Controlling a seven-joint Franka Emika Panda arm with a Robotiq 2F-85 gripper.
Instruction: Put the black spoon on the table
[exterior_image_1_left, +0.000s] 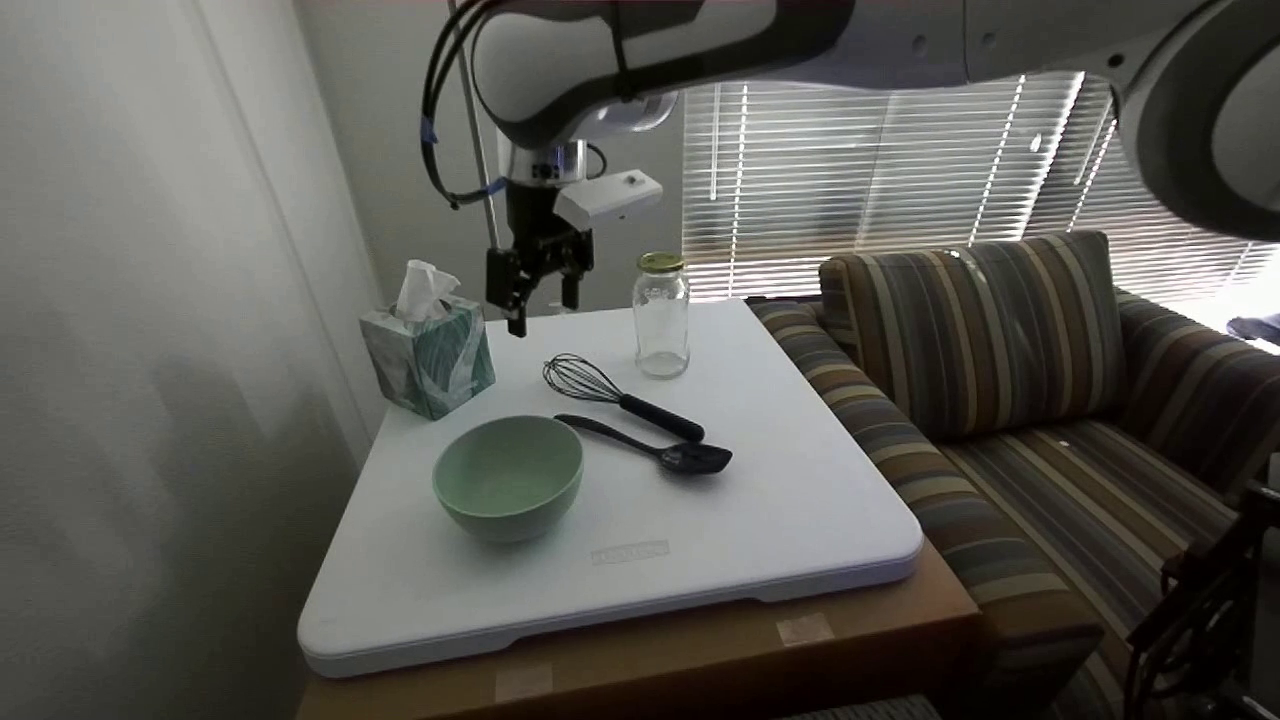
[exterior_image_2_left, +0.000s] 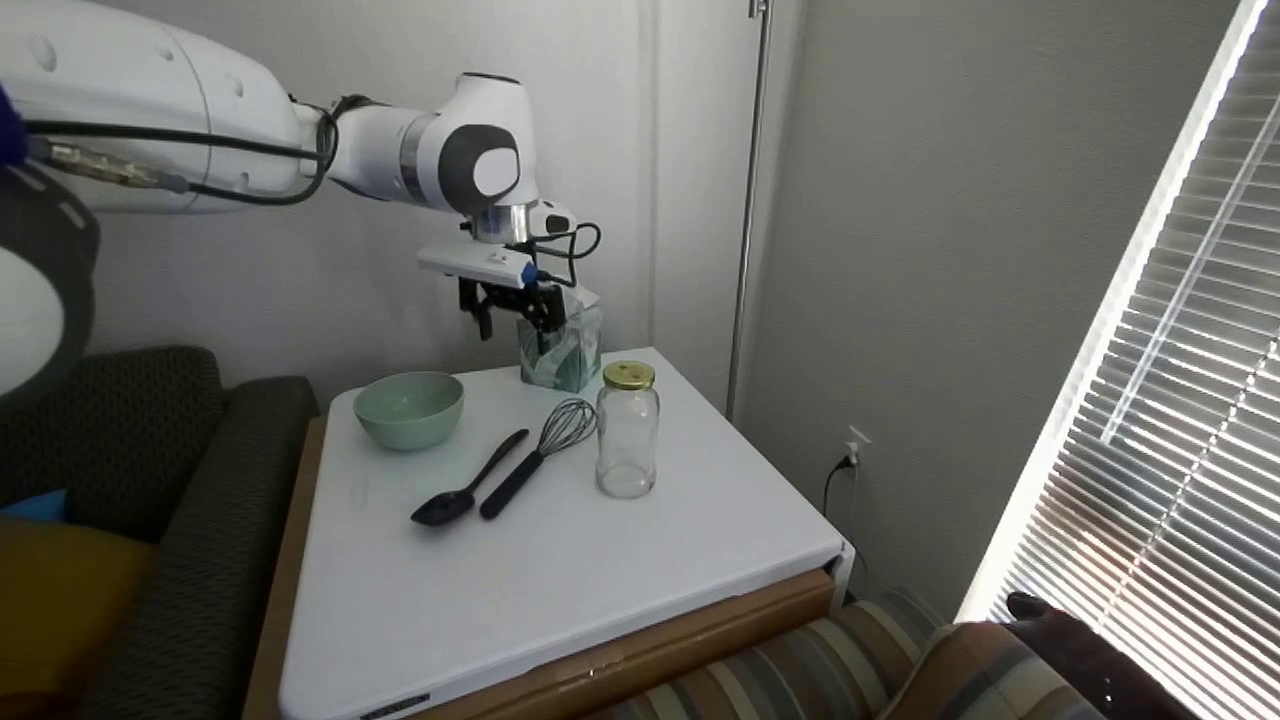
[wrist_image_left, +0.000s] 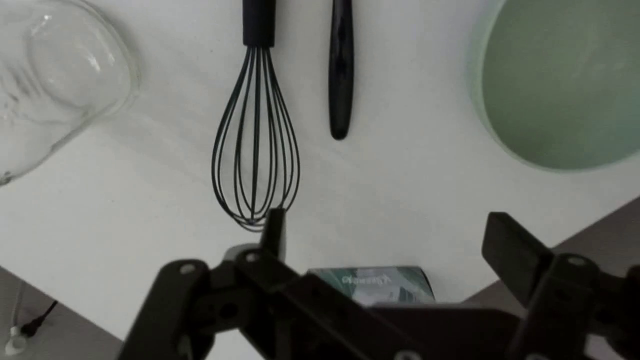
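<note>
The black spoon lies flat on the white table (exterior_image_1_left: 760, 540), between the whisk and the green bowl. It shows in both exterior views (exterior_image_1_left: 692, 458) (exterior_image_2_left: 445, 506). In the wrist view only its handle (wrist_image_left: 341, 75) shows; the oval end is out of frame at the top. The table also shows in an exterior view (exterior_image_2_left: 600, 590). My gripper (wrist_image_left: 387, 215) is open and empty, its fingers wide apart. It hangs above the far part of the table near the tissue box, apart from the spoon, in both exterior views (exterior_image_1_left: 543, 314) (exterior_image_2_left: 514, 340).
A whisk with black handle (exterior_image_1_left: 660, 416) lies beside the spoon. The green bowl (exterior_image_1_left: 515, 518) stands on the spoon's other side. A glass jar with gold lid (exterior_image_2_left: 627, 440) stands near the whisk. A tissue box (exterior_image_1_left: 430, 365) stands by the wall. A striped sofa (exterior_image_1_left: 980, 340) adjoins the table.
</note>
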